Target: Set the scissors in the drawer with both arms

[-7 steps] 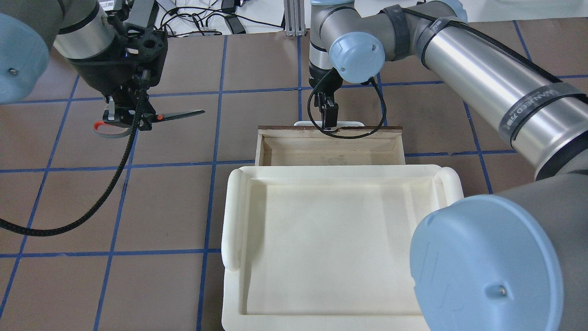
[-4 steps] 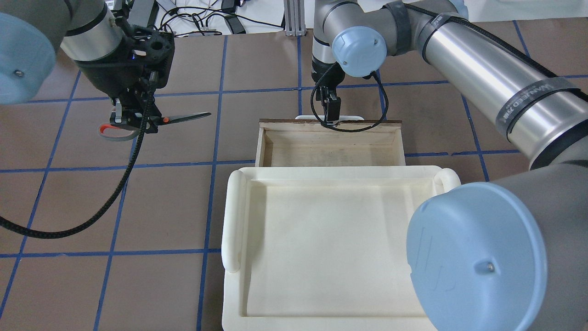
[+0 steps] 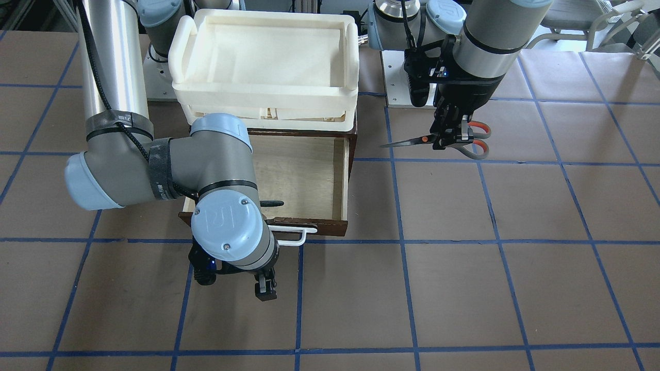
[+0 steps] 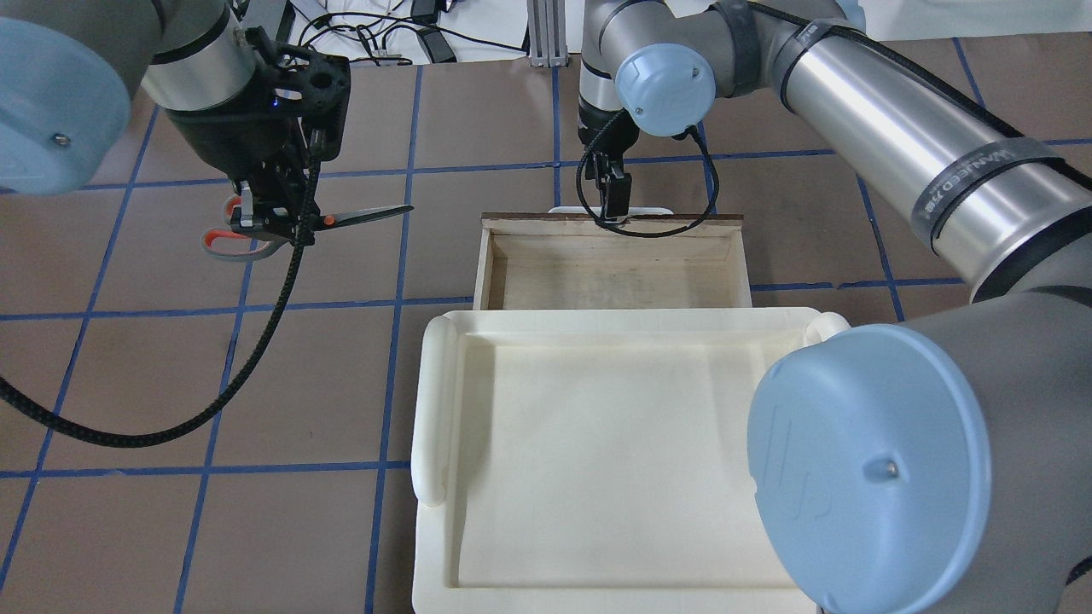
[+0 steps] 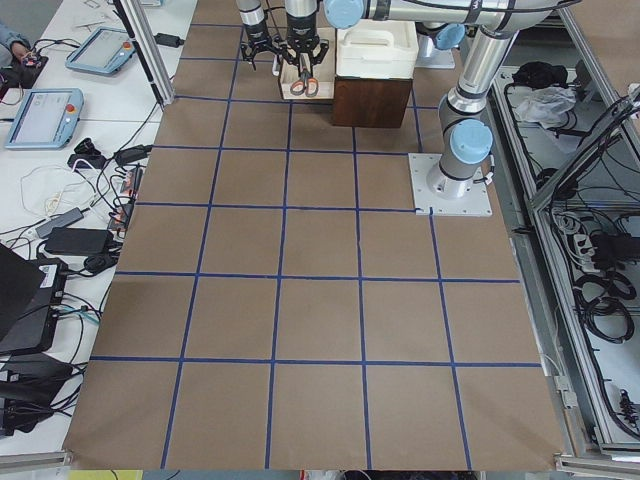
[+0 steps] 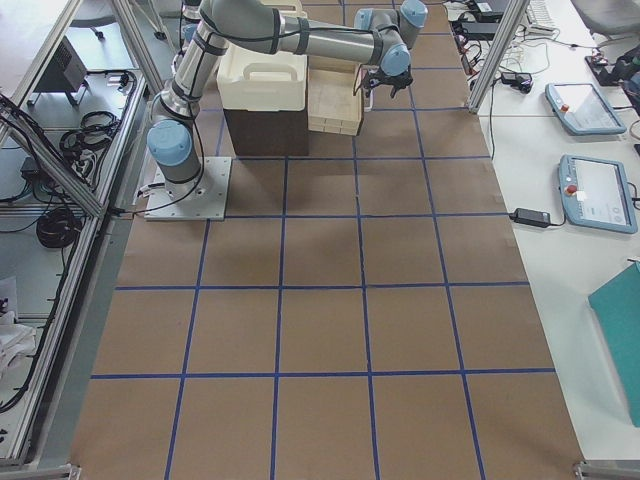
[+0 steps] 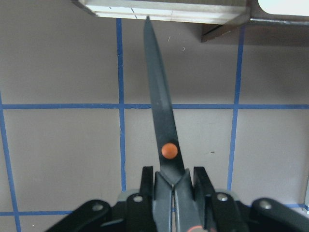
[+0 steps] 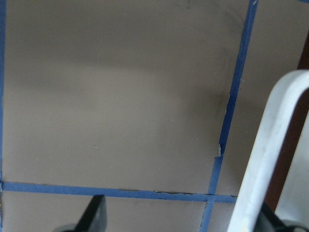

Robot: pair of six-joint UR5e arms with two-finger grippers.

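Observation:
My left gripper (image 4: 273, 217) is shut on the scissors (image 4: 363, 214) near the orange pivot, above the table left of the drawer (image 4: 614, 277). The dark blades point at the drawer; the left wrist view shows the blade (image 7: 161, 111) aimed at the drawer's corner (image 7: 169, 10). The drawer is pulled out, its pale interior (image 3: 304, 175) bare. My right gripper (image 4: 614, 200) is open just beyond the drawer front, by the white loop handle (image 3: 296, 234). In the right wrist view the handle (image 8: 270, 145) lies close to one finger, with the fingers wide apart.
A white plastic tray (image 4: 614, 460) sits on top of the cabinet above the drawer. Brown table with blue tape lines surrounds it. A black cable (image 4: 213, 375) hangs from my left wrist. Cables and devices lie past the table's far edge.
My left gripper has carried the scissors right, toward the drawer. The drawer front has slid a little farther out, with my right gripper moving along with it.

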